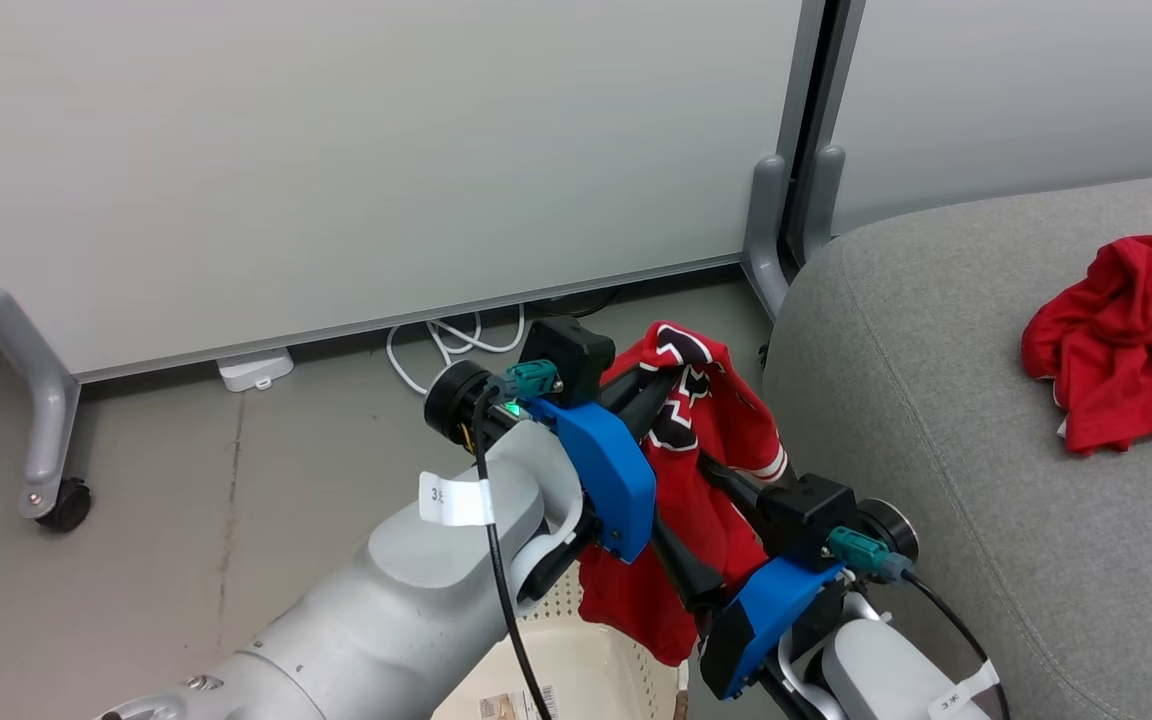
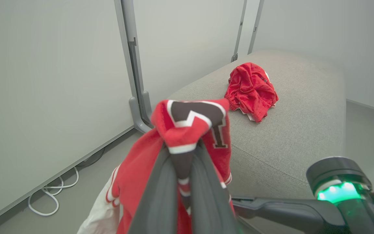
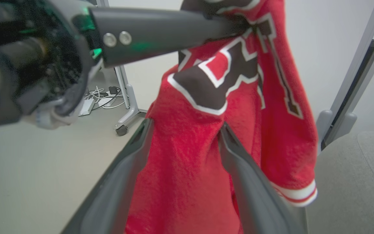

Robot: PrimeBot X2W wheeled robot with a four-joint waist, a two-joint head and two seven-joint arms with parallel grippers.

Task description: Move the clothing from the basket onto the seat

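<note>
A red jersey (image 1: pixel 726 420) with black-and-white numerals hangs in the air beside the grey seat (image 1: pixel 936 450), above the cream basket (image 1: pixel 586 670). My left gripper (image 2: pixel 183 156) is shut on the jersey's (image 2: pixel 190 120) top fold. My right gripper (image 3: pixel 185 125) is open, and the hanging jersey (image 3: pixel 206 130) passes between its spread fingers. In the head view the right gripper (image 1: pixel 681 500) reaches up-left into the cloth from the lower right. A second red garment (image 1: pixel 1126 340) lies crumpled on the seat (image 2: pixel 287 130), also seen as a red heap (image 2: pixel 252 89) from the left wrist.
Pale partition panels (image 1: pixel 336 150) stand behind on grey legs with a castor (image 1: pixel 66 505). White cables (image 1: pixel 446 345) and a white adapter (image 1: pixel 256 368) lie on the floor at the panel's foot. Bare grey floor spreads to the left.
</note>
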